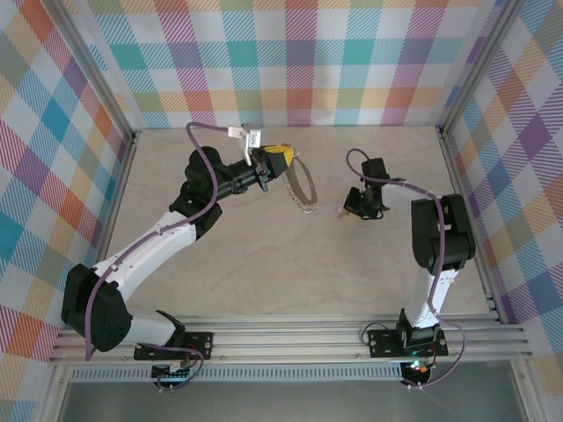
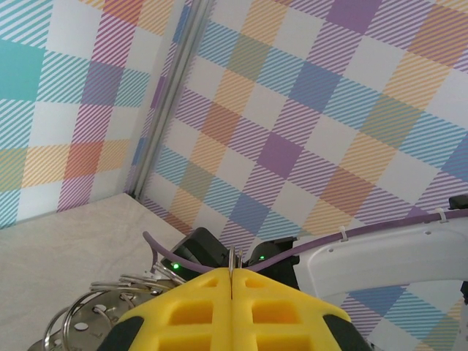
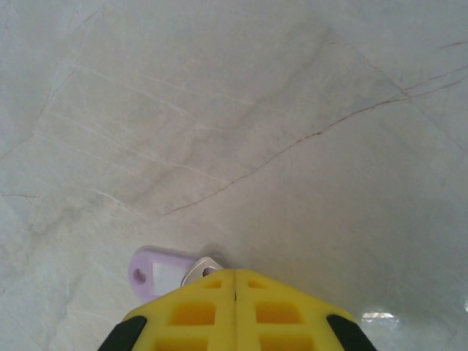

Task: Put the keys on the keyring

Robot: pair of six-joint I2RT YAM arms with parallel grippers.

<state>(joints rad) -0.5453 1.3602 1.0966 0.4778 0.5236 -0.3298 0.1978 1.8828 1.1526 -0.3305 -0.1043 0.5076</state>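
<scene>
**Hoop gripped at upper centre, key at the other tool's tips**

In the overhead view the left arm (image 1: 149, 242) reaches from the lower left toward the upper centre of the frame. The left tool (image 1: 287, 158) is clenched on the keyring (image 1: 310, 199). This is a thin dark hoop that extends down and to the right from the yellow fingers, with small silvery pieces fringing its lower left rim.

The left wrist view has the two yellow fingers pressed flat together at bottom centre. A thin sliver of metal stands up out of the seam between them. A cluster of silvery rings from the hoop sits at the lower left of that frame, just beside the fingers. The checked wall (image 2: 329, 110) rises behind.

The right arm (image 1: 440, 237) stands at the right of the overhead frame. Its right tool (image 1: 352, 209) is at centre right, to the right of the hoop and apart from it.

In the right wrist view this tool's yellow fingers are closed seam to seam at bottom centre, above the pale veined worktop (image 3: 256, 110). The key (image 3: 202, 268), small and silvery with a tiny hole, pokes out at the upper left of the fingertips. Its other end runs under the finger on the frame's left. A lilac tag (image 3: 152, 272) with a hole lies on the worktop just left of the key, touching it. I cannot tell whether the key is actually pinched.
</scene>
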